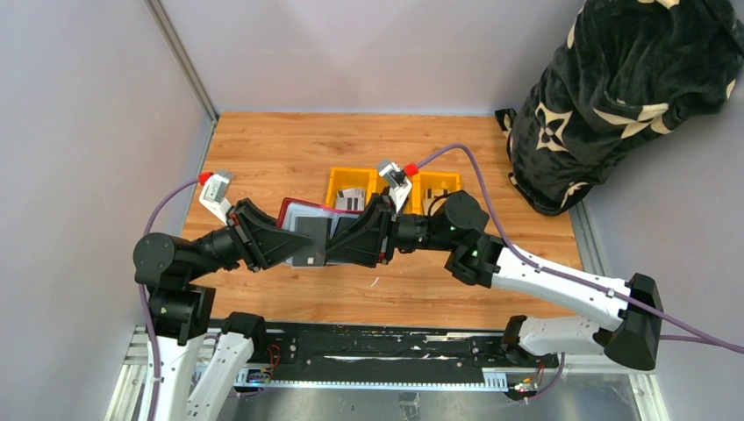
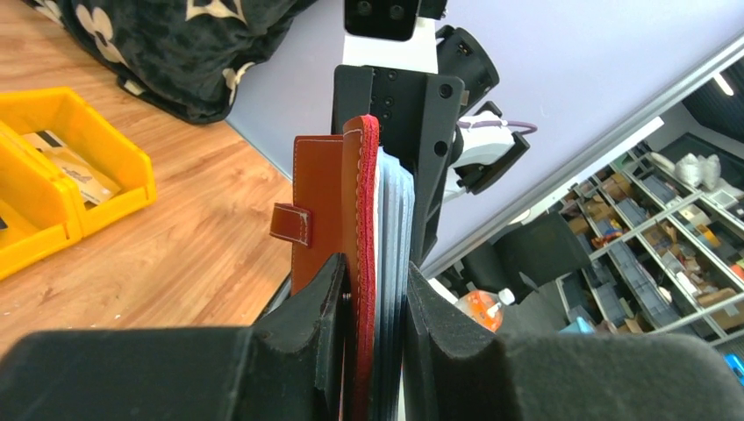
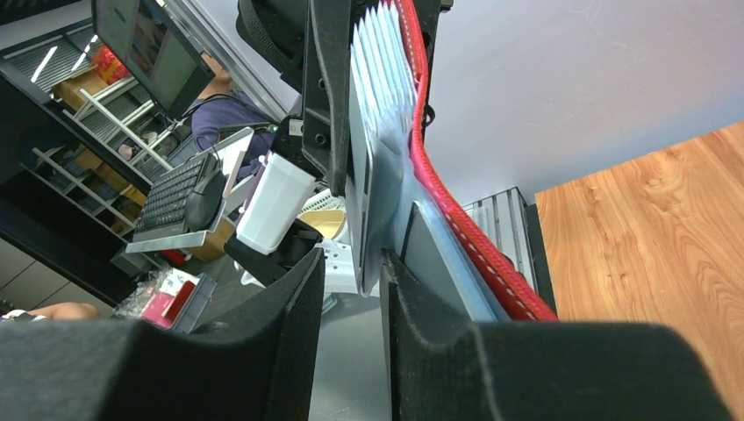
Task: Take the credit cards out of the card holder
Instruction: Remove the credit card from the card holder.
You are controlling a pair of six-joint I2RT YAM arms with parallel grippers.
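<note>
The dark red card holder (image 1: 303, 213) hangs open above the table between both arms. My left gripper (image 2: 373, 298) is shut on its red stitched cover and the stack of pale blue-grey sleeves (image 2: 393, 219). In the top view the left gripper (image 1: 282, 243) comes in from the left and the right gripper (image 1: 346, 239) from the right. My right gripper (image 3: 353, 260) is open: a thin grey sheet (image 3: 368, 189) from the sleeve stack rests against one finger, with a gap to the other. I cannot tell whether that sheet is a card or a sleeve. Credit cards (image 1: 352, 198) lie in the yellow bin.
The yellow three-part bin (image 1: 388, 185) sits behind the grippers at mid table, also in the left wrist view as the yellow bin (image 2: 105, 140) with a tan card (image 2: 61, 167) inside. A black patterned fabric bundle (image 1: 618, 96) stands at the back right. Grey walls close the left and rear.
</note>
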